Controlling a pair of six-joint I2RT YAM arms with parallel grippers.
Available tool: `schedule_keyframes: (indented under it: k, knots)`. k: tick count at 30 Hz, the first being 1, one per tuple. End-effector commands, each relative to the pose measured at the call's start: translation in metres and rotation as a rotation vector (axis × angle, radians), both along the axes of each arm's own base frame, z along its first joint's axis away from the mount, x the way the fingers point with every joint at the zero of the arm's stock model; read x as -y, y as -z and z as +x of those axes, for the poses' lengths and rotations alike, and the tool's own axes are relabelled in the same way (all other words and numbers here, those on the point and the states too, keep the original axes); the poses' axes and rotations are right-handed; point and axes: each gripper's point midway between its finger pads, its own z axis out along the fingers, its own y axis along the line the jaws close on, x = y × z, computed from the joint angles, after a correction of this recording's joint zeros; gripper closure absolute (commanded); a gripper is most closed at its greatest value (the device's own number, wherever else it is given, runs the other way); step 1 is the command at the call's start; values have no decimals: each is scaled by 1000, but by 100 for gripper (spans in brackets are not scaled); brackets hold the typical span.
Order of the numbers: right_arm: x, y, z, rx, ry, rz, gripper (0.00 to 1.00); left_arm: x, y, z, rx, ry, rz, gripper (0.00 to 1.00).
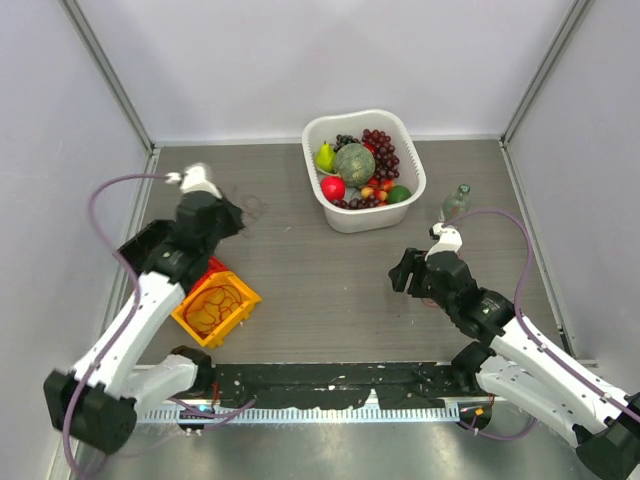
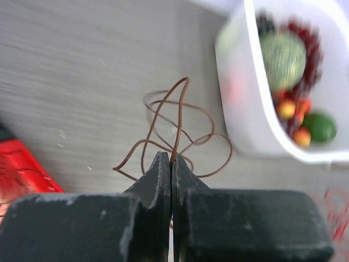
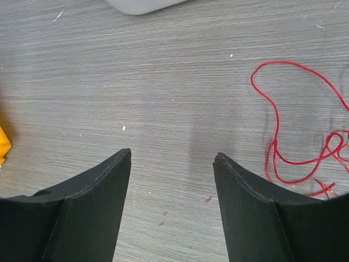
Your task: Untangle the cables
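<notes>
My left gripper [image 2: 172, 161] pinches the brown cable [image 2: 180, 114]; my right gripper [image 3: 173, 154] gapes empty. The red cable [image 3: 275, 142] seems already separate.

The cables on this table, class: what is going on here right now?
The left claw is shut on a strand of the brown cable, beside the white fruit tub. The right claw hangs open above the table, near the red cable but not touching it.
</notes>
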Motion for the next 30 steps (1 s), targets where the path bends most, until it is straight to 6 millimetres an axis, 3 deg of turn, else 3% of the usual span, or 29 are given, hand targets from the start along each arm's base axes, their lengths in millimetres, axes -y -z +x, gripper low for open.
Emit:
schedule_keyframes:
  k: [1,4,5,8,13,16,20,21,24,25,27,30]
  knots:
    - [-2,-12,6,52,2,27,33,-82,-30,3,79,-290,-60,100]
    - [-4,-12,5,51,-8,35,33,-138,-33,9,94,-507,-124,100]
    - [-5,-14,5,56,-11,41,33,-169,-29,7,90,-625,-142,100]
    - [-6,-16,5,60,-18,48,33,-226,-6,-1,61,-872,-212,100]
    - [-4,-19,3,75,-18,56,33,-278,31,-17,17,-1128,-264,100]
    - [-4,-20,2,78,-23,58,33,-287,48,-16,8,-1143,-286,100]
    - [-2,-18,5,71,-8,45,33,-276,67,-18,-65,-1130,-361,100]
    - [0,-19,7,76,6,39,33,-273,67,-17,-59,-1120,-376,94]
    - [10,-14,13,46,93,16,32,-271,63,-21,-41,-1128,-404,29]
    - [19,-15,16,33,149,3,32,-270,59,-22,-40,-1126,-407,20]
    - [38,-10,22,-6,250,-35,31,-266,47,-20,-34,-1080,-386,16]
    - [71,6,34,-92,378,-46,32,-249,27,-12,-24,-973,-319,21]
